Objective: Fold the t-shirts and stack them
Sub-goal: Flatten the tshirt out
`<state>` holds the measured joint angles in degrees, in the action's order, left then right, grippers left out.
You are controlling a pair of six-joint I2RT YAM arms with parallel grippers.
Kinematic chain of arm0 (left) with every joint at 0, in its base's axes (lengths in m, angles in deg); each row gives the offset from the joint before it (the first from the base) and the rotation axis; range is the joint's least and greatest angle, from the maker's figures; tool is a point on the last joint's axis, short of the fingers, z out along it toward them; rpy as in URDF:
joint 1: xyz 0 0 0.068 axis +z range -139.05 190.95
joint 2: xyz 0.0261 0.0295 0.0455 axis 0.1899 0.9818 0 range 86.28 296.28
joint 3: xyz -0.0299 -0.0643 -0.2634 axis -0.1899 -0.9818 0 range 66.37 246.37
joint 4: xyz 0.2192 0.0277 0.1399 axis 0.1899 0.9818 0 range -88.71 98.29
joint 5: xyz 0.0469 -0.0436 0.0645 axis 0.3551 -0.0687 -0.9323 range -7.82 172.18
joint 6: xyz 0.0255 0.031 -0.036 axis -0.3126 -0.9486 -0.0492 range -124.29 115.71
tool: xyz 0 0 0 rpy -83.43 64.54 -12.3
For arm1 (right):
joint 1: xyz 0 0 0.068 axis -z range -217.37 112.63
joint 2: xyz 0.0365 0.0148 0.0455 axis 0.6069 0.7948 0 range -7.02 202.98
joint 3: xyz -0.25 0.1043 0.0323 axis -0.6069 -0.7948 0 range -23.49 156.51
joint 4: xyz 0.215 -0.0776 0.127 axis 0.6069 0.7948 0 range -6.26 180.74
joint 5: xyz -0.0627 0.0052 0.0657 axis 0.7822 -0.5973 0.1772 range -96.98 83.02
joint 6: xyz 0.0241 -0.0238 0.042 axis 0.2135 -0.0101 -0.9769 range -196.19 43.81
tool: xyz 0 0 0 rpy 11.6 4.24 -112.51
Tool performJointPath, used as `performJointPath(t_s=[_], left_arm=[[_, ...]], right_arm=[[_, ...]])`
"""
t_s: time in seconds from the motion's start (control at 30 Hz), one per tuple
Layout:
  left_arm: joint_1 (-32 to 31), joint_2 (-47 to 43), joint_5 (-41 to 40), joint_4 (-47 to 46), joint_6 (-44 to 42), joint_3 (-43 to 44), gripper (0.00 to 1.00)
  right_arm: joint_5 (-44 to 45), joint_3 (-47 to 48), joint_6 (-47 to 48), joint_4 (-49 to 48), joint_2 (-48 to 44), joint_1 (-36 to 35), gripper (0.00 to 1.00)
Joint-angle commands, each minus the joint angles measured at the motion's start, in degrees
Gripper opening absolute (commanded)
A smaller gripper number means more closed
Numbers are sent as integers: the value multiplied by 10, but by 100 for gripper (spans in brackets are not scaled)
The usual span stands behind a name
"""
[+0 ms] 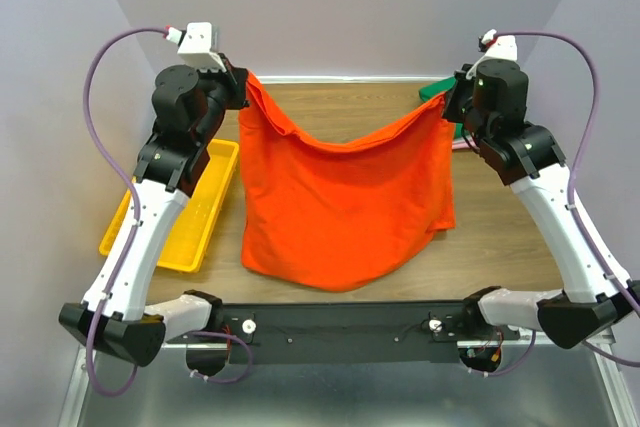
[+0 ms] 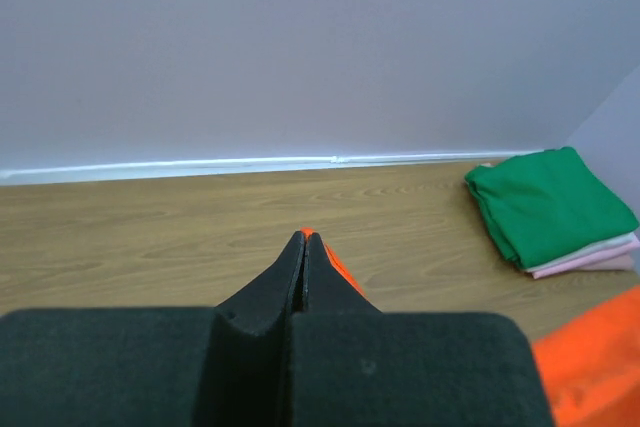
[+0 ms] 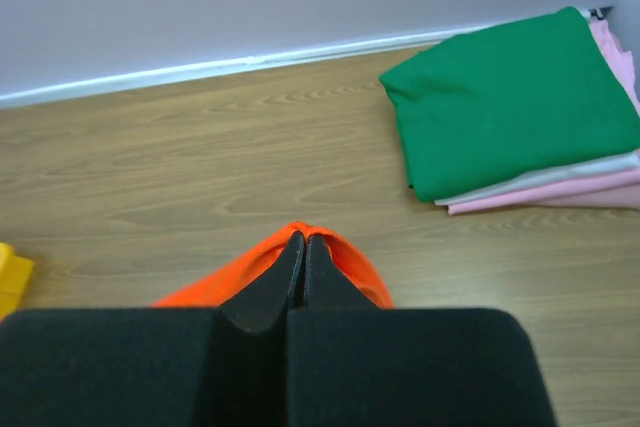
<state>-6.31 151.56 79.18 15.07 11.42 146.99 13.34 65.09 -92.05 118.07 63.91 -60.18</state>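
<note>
The bright orange t-shirt [image 1: 340, 197] hangs in the air between my two grippers, its lower edge sagging toward the table's front. My left gripper [image 1: 243, 85] is shut on its upper left corner; a sliver of orange shows at the tips in the left wrist view [image 2: 305, 237]. My right gripper [image 1: 447, 102] is shut on the upper right corner, orange cloth [image 3: 340, 252] wrapping the tips [image 3: 299, 239]. A stack of folded shirts, dark green [image 3: 500, 97] on top of white and pink [image 3: 560, 192], lies at the back right and also shows in the left wrist view [image 2: 545, 202].
A yellow plastic tray [image 1: 180, 212] sits on the left side of the wooden table [image 1: 340, 102], under my left arm. The back wall runs along the table's far edge. The hanging shirt hides much of the table's middle.
</note>
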Motion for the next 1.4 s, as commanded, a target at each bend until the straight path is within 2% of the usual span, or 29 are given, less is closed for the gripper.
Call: performJointPath(t_s=[0.0,0.23,0.53,0.8,0.87,1.1,1.23,1.37], left_arm=[[3,10,-15,-12,-1,62,0],[3,-23,-2,-26,3,72,0],[2,-148,-6,-20,-6,44,0],[2,-247,27,14,-19,31,0],[2,-254,49,42,-18,34,0],[2,-274,47,77,-14,59,0],[3,-251,47,78,2,63,0],[3,-217,70,8,32,3,0]], right_arm=[[60,17,17,-34,-2,-1,0],[46,20,9,-34,-56,-1,0],[17,34,9,-31,-152,-1,1],[-5,56,0,-18,-220,-1,0],[-15,57,-6,-13,-235,0,1],[-24,63,-15,-4,-263,-1,0],[23,50,-17,-2,-261,-1,0],[122,-8,-13,-3,-237,-1,0]])
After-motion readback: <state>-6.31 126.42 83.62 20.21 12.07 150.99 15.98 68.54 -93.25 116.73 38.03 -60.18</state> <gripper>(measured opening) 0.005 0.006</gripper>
